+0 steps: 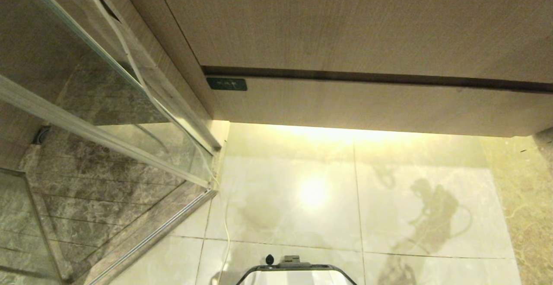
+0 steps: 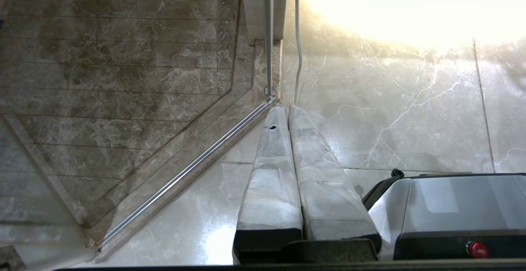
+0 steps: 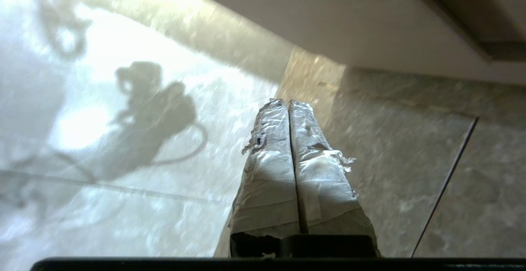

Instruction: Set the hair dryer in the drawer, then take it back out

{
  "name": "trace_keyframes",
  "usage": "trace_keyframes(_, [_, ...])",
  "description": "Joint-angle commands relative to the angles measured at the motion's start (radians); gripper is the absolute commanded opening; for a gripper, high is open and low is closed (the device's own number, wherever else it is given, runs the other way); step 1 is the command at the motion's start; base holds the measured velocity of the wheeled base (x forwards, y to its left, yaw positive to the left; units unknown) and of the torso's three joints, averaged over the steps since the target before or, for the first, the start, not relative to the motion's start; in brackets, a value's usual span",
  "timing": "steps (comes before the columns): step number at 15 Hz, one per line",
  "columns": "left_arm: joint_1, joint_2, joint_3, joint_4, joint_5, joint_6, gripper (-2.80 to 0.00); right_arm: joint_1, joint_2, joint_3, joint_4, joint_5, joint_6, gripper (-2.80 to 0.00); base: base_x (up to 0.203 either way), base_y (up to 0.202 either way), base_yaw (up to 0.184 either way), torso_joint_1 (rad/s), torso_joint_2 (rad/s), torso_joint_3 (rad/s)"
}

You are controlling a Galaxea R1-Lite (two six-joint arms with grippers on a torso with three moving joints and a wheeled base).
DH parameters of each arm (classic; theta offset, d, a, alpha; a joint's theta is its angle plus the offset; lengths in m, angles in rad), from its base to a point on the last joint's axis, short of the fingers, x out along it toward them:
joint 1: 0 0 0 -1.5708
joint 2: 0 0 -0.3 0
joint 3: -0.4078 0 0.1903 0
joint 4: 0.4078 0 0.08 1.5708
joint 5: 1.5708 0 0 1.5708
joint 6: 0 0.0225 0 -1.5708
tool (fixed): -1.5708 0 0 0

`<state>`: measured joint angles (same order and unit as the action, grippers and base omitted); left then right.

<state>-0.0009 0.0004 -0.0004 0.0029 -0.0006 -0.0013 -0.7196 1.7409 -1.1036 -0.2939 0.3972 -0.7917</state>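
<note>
one drawer (image 1: 371,103) closed, one black label (image 1: 226,83) at its front left, hair dryer not visible, two grippers, left gripper (image 2: 282,109) fingers pressed together, empty, over floor by shower glass (image 2: 123,98), right gripper (image 3: 288,103) fully closed, empty, below drawer

Counted: one drawer (image 1: 371,103), shut, bearing one black label plate (image 1: 226,83) at the left end of its front. One taller wood-grain panel (image 1: 345,21) above. One glass shower screen (image 1: 108,103). One white cable (image 1: 129,56). Two grippers: left gripper (image 2: 286,109), right gripper (image 3: 288,102).
</note>
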Motion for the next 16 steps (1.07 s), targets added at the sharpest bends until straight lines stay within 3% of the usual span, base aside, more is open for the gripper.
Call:
trace_keyframes(1, [-0.001, 0.0, 0.002, 0.0, 0.001, 0.0, -2.8, -0.004, -0.044, 0.007, 0.062, 0.001, -0.009, -2.8, 0.0, 0.0, 0.0, 0.0, 0.0, 0.0])
trace_keyframes(6, [-0.001, 0.0, 0.002, 0.0, 0.001, 0.0, -2.8, 0.015, -0.189, 0.015, 0.322, 0.012, -0.024, -2.8, 0.0, 0.0, 0.0, 0.0, 0.0, 0.0])
trace_keyframes(10, [-0.001, 0.0, 0.002, 0.0, 0.001, 0.0, -2.8, 0.102, -0.443, 0.029, 0.622, 0.095, 0.022, -2.8, 0.0, 0.0, 0.0, 0.0, 0.0, 0.0])
trace_keyframes(13, [-0.001, 0.0, 0.002, 0.0, 0.001, 0.0, -2.8, 0.223, -0.696, 0.126, 0.684, 0.134, 0.21, -2.8, 0.0, 0.0, 0.0, 0.0, 0.0, 0.0])
trace_keyframes(16, [-0.001, 0.0, 0.002, 0.0, 0.001, 0.0, -2.8, 0.409, -0.986, 0.367, 0.615, 0.128, 0.449, -2.8, 0.0, 0.0, 0.0, 0.0, 0.0, 0.0])
